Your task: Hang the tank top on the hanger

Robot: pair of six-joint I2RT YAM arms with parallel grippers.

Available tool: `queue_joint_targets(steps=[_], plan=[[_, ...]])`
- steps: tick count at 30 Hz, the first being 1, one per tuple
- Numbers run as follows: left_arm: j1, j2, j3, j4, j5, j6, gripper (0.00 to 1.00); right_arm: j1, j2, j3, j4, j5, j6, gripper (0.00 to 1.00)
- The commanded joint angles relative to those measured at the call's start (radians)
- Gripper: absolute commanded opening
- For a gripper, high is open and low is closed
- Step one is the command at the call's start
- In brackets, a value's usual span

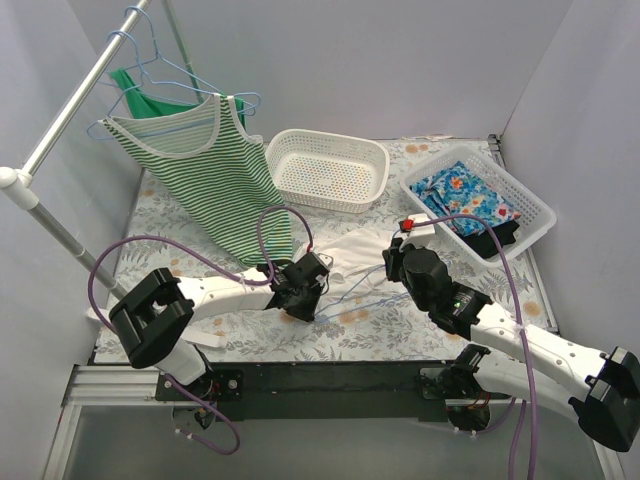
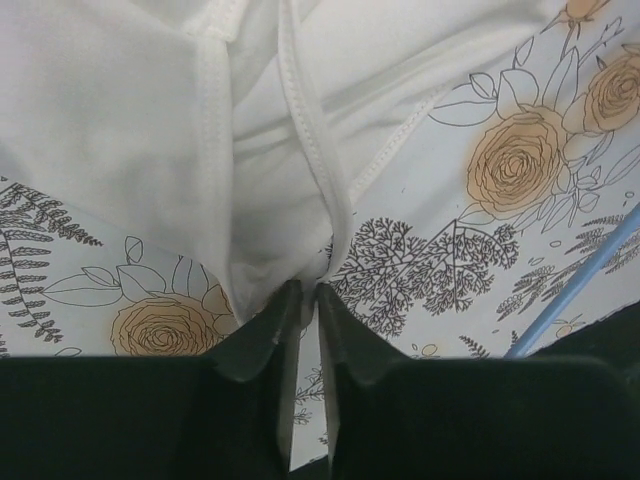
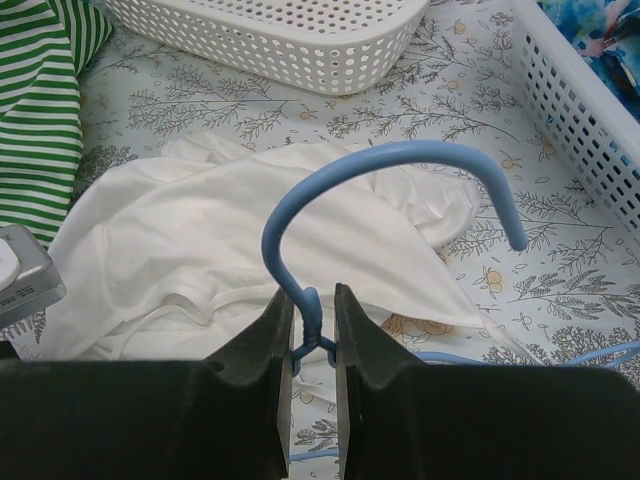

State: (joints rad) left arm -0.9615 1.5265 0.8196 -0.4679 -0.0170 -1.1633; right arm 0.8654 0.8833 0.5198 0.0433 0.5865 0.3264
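The white tank top (image 1: 350, 252) lies crumpled on the floral table between the two arms. My left gripper (image 1: 312, 290) is at its near left edge; in the left wrist view the gripper (image 2: 308, 292) is shut on a hemmed fold of the tank top (image 2: 130, 130). My right gripper (image 1: 393, 262) is at the cloth's right side; in the right wrist view the gripper (image 3: 312, 318) is shut on the twisted neck of the light-blue hanger (image 3: 385, 157), whose hook rises over the tank top (image 3: 230, 240). The hanger's wire (image 1: 368, 291) shows faintly in front of the cloth.
A green-and-white striped tank top (image 1: 215, 170) and a solid green top (image 1: 150, 100) hang on hangers from the metal rail (image 1: 65, 115) at the left. An empty white basket (image 1: 328, 168) stands behind. A basket (image 1: 530, 215) with blue floral cloth stands at the right.
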Motion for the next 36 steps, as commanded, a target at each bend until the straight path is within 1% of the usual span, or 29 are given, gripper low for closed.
queue_joint_targets(steps=[1,2,8,9,12,14,15,16,19,26,27,33,36], plan=[[-0.011,-0.003,-0.004,0.005,-0.037,0.007,0.04,0.003,-0.018,0.017,0.030,0.041,0.003,0.01],[-0.010,-0.020,0.009,0.003,-0.028,0.007,0.00,0.003,-0.021,0.019,0.027,0.042,0.002,0.01],[-0.006,-0.095,0.038,-0.006,0.015,-0.022,0.00,0.003,-0.018,0.045,0.013,0.058,-0.010,0.01],[0.006,-0.118,0.033,0.003,0.055,-0.033,0.00,0.003,-0.018,0.048,0.007,0.061,-0.013,0.01],[0.082,-0.193,-0.020,0.058,0.162,-0.088,0.00,0.004,-0.024,0.062,0.000,0.073,-0.015,0.01],[0.154,-0.244,-0.049,0.096,0.221,-0.125,0.00,0.003,-0.024,0.066,-0.005,0.084,-0.015,0.01],[0.183,-0.261,-0.077,0.110,0.283,-0.136,0.00,0.003,-0.023,0.069,-0.008,0.087,-0.015,0.01],[0.232,-0.278,-0.091,0.124,0.311,-0.153,0.00,0.003,-0.021,0.072,-0.010,0.094,-0.015,0.01],[0.297,-0.325,-0.114,0.153,0.390,-0.167,0.00,0.004,-0.009,0.078,-0.016,0.119,-0.010,0.01],[0.331,-0.374,-0.105,0.144,0.465,-0.171,0.00,0.003,0.058,0.143,-0.042,0.176,0.017,0.01],[0.333,-0.382,-0.103,0.141,0.468,-0.167,0.00,0.003,0.069,0.154,-0.071,0.190,0.028,0.01],[0.336,-0.425,-0.105,0.106,0.471,-0.153,0.00,0.004,0.094,0.178,-0.089,0.220,0.051,0.01],[0.337,-0.437,-0.094,0.098,0.497,-0.147,0.00,0.003,0.120,0.189,-0.108,0.231,0.068,0.01]])
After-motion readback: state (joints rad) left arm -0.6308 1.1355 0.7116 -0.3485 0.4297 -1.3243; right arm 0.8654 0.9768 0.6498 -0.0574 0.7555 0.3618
